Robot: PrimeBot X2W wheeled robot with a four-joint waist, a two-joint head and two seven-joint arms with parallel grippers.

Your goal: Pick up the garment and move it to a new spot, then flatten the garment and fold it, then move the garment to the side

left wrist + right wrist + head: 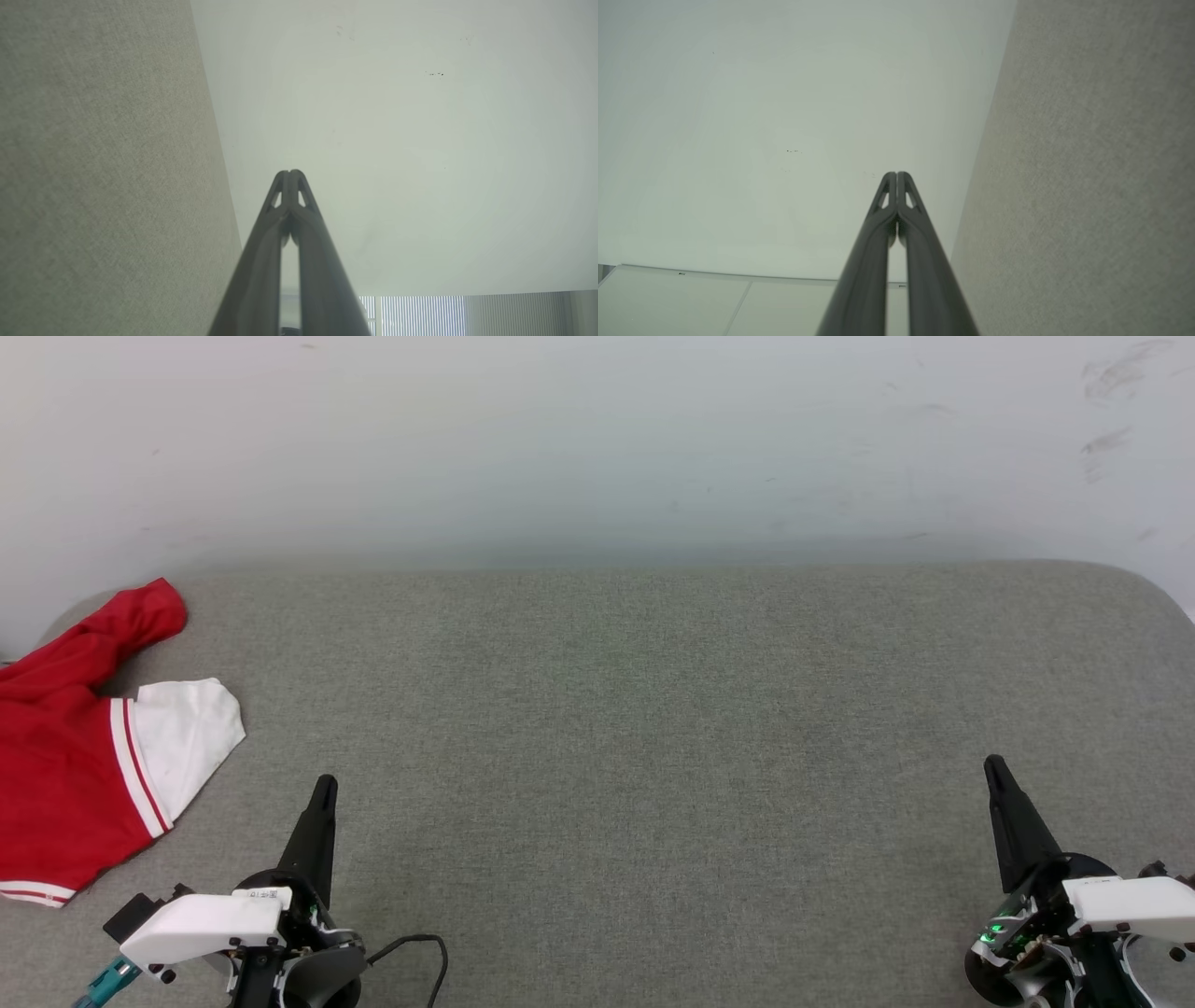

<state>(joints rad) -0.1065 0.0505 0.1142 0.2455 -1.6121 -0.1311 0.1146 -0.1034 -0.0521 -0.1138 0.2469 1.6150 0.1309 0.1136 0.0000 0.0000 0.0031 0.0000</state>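
Note:
The garment (65, 756) lies crumpled at the far left of the grey fabric surface (616, 728), red with a white sleeve and red-white striped trim; part of it runs off the head view's left edge. My left gripper (324, 786) is shut and empty at the lower left, a short way right of the garment and not touching it. My right gripper (992, 765) is shut and empty at the lower right, far from the garment. In the wrist views each pair of fingertips, left (290, 173) and right (896, 175), is pressed together against the pale wall.
A pale wall (597, 439) rises behind the grey surface. The surface's rounded back corner (1153, 583) shows at the right. A black cable (420, 952) loops beside my left wrist.

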